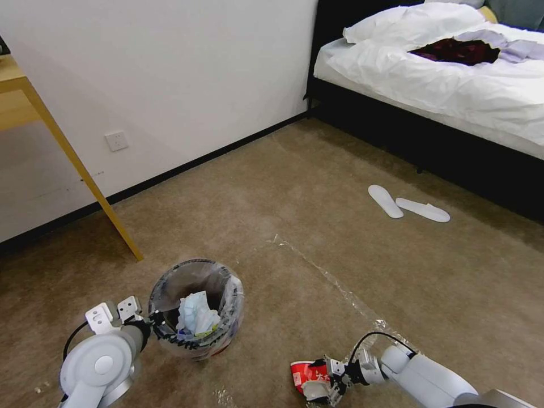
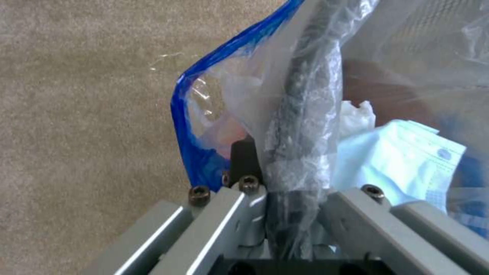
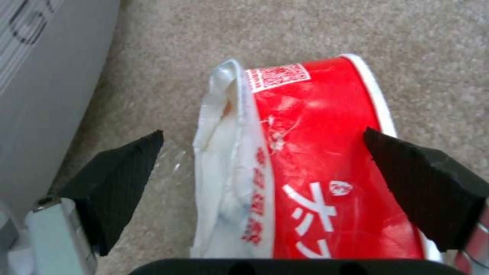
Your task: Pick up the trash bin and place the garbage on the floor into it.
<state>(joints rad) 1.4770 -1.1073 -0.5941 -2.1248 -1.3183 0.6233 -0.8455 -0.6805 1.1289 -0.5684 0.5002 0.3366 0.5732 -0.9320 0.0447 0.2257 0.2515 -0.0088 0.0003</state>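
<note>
My left gripper is pinched on the near-left rim of the trash bin, fingers clamped over the black rim and its clear plastic bag. Crumpled tissues sit inside the bin. On the near right, my right gripper has its black pads spread wide on either side of the crushed red-white paper bowl, which lies on the carpet, not yet squeezed.
</note>
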